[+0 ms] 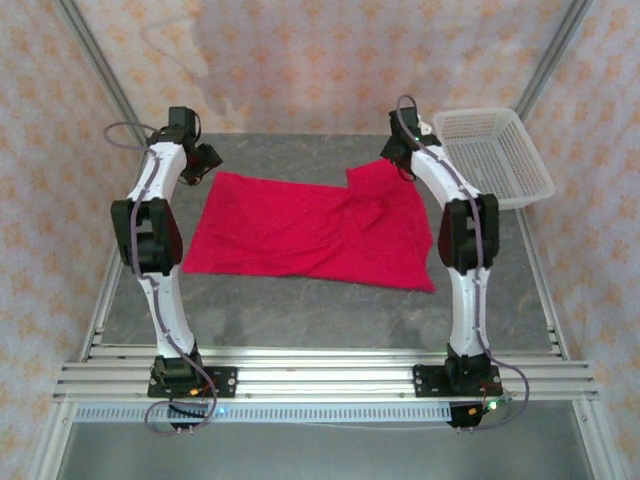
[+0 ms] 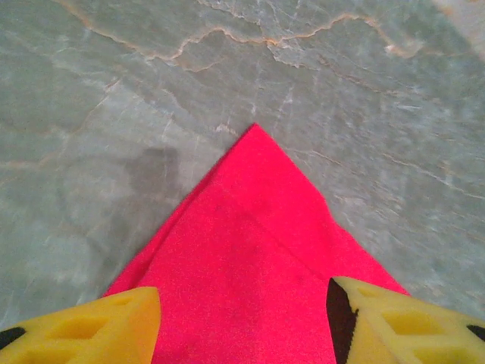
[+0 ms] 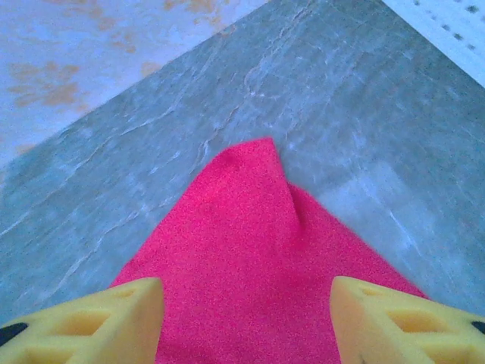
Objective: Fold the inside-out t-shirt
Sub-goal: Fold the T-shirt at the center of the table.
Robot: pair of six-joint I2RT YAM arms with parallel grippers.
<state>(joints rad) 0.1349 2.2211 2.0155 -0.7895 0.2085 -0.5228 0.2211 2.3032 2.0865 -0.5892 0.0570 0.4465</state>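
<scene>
The inside-out t-shirt (image 1: 310,230) is a crimson cloth lying flat across the middle of the table, with a raised fold near its back right part. My left gripper (image 1: 205,160) hovers at the shirt's back left corner. In the left wrist view its yellow fingers (image 2: 91,326) stand wide apart, open, with the pointed cloth corner (image 2: 258,227) lying on the table between them. My right gripper (image 1: 400,155) is over the back right corner. Its fingers (image 3: 402,318) are also apart, open, over a slightly puckered corner of the t-shirt (image 3: 250,243).
A white mesh basket (image 1: 495,155) stands at the back right of the grey marbled table (image 1: 300,300); its rim (image 3: 447,23) shows in the right wrist view. Patterned walls close in the back and sides. An aluminium rail (image 1: 320,375) runs along the near edge.
</scene>
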